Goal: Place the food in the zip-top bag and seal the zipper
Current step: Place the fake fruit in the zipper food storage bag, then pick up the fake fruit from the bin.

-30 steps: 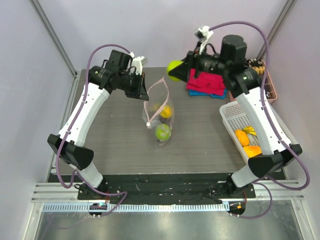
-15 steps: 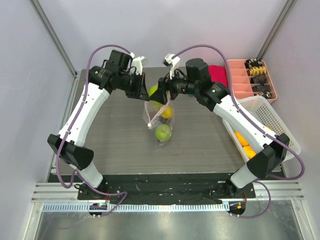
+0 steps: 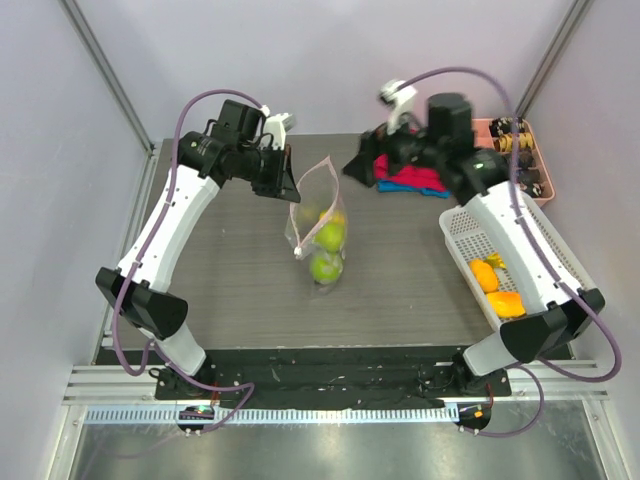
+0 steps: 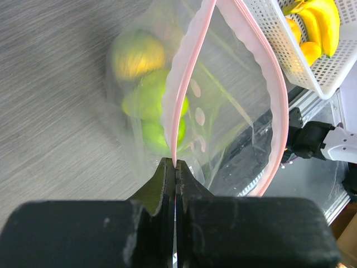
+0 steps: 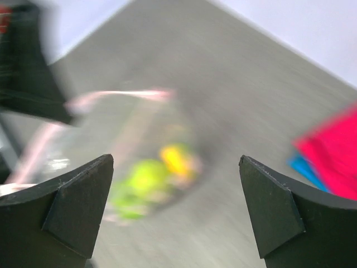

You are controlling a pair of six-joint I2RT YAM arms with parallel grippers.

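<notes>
**Top view:** the left gripper (image 3: 290, 188) is pinching the pink zipper (image 3: 312, 178) of the bag (image 3: 318, 250), which is standing open on the table (image 3: 230, 260) with green fruits (image 3: 327, 266) lying inside. The right gripper (image 3: 353, 171) is hovering nearby, spread and empty.
**Left wrist view:** the jaws are pressing together on the zipper.
**Right wrist view:** blurred; the fingers (image 5: 72, 206) are standing wide apart, framing the bag.

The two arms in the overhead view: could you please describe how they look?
The left arm and right arm match: white tubular links between bulky black joints, on black bases. A thin purple cable loops along each from base to wrist. Each wrist carries a small white bracket. The jaws are matte black wedges.
</notes>
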